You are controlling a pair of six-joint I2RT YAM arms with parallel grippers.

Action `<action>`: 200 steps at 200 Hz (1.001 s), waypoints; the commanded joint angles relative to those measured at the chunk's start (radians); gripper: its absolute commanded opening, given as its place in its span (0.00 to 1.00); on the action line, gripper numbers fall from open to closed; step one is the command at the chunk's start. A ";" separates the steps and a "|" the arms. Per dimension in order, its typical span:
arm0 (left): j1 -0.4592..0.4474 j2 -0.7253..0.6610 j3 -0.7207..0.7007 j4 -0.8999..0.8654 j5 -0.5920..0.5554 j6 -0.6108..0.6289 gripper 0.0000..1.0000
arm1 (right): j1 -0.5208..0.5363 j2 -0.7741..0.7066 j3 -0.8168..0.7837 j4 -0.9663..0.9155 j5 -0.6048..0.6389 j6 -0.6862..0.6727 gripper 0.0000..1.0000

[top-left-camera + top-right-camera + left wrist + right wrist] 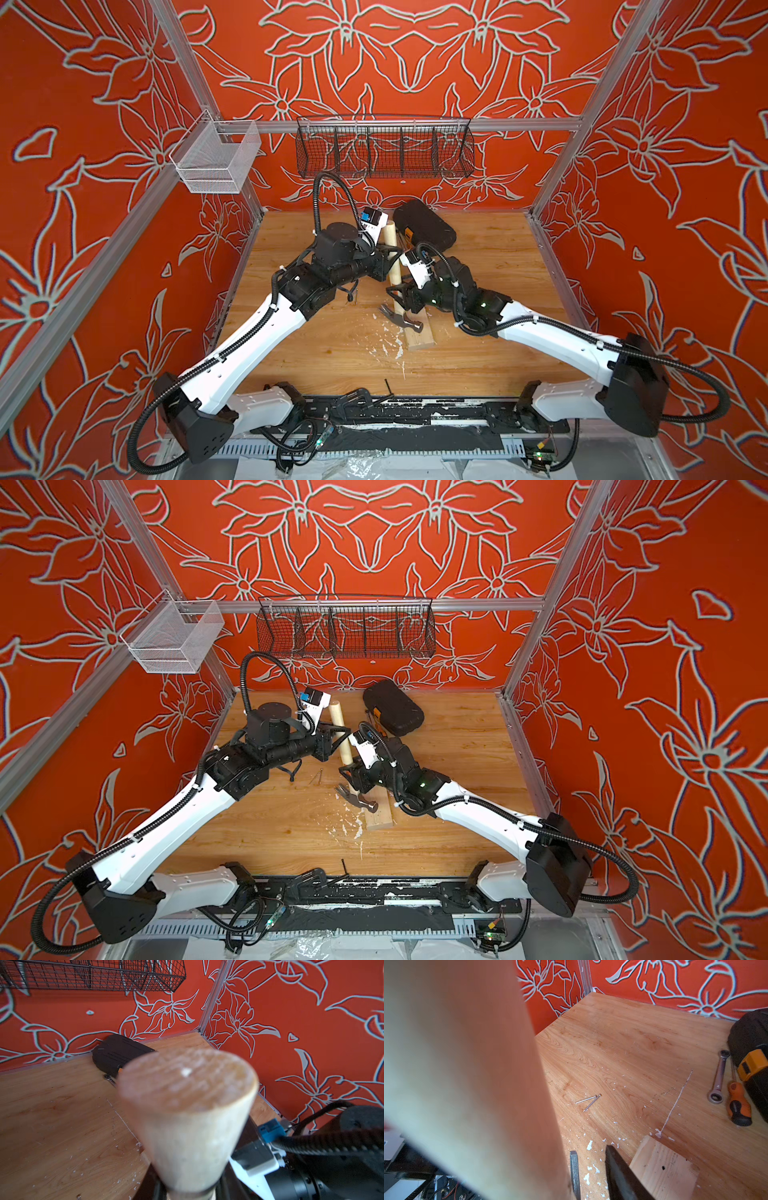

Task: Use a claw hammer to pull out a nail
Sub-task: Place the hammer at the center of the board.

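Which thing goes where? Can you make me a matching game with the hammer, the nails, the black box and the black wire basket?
Things:
1. claw hammer
2. two nails
3. black case
4. black wire basket

Places:
A. hanging on the back wall
B. held by its handle in the left claw
C. lying loose on the table
D. sitting at the back of the table

Pairs: 1-B, 2-C, 3-D, 4-A
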 commanded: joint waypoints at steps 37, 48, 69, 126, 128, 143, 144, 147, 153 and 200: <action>-0.013 -0.074 -0.028 0.015 -0.032 0.033 0.00 | -0.003 0.002 0.040 0.058 -0.037 0.002 0.58; -0.013 -0.077 -0.031 0.012 -0.043 0.037 0.00 | -0.002 0.001 0.037 0.061 -0.048 0.004 0.59; -0.013 -0.078 -0.039 0.007 -0.062 0.044 0.00 | -0.002 -0.006 0.030 0.061 -0.057 0.007 0.59; -0.014 -0.095 -0.063 -0.010 -0.111 0.065 0.00 | -0.003 -0.062 -0.019 0.013 -0.021 -0.011 0.60; -0.014 -0.096 -0.064 -0.011 -0.112 0.065 0.00 | -0.002 -0.065 -0.020 0.011 -0.019 -0.012 0.60; -0.014 -0.108 -0.081 -0.014 -0.125 0.061 0.00 | -0.002 -0.082 -0.041 -0.005 0.000 -0.019 0.60; -0.014 -0.109 -0.082 -0.014 -0.126 0.061 0.00 | -0.003 -0.083 -0.040 -0.006 0.002 -0.019 0.60; -0.013 -0.111 -0.087 -0.014 -0.129 0.059 0.00 | -0.002 -0.085 -0.044 -0.010 0.006 -0.020 0.60; -0.014 -0.119 -0.096 -0.013 -0.136 0.057 0.00 | -0.003 -0.092 -0.052 -0.018 0.016 -0.022 0.60; -0.014 -0.177 -0.166 -0.009 -0.192 0.035 0.00 | -0.007 -0.147 -0.110 -0.043 0.089 -0.026 0.61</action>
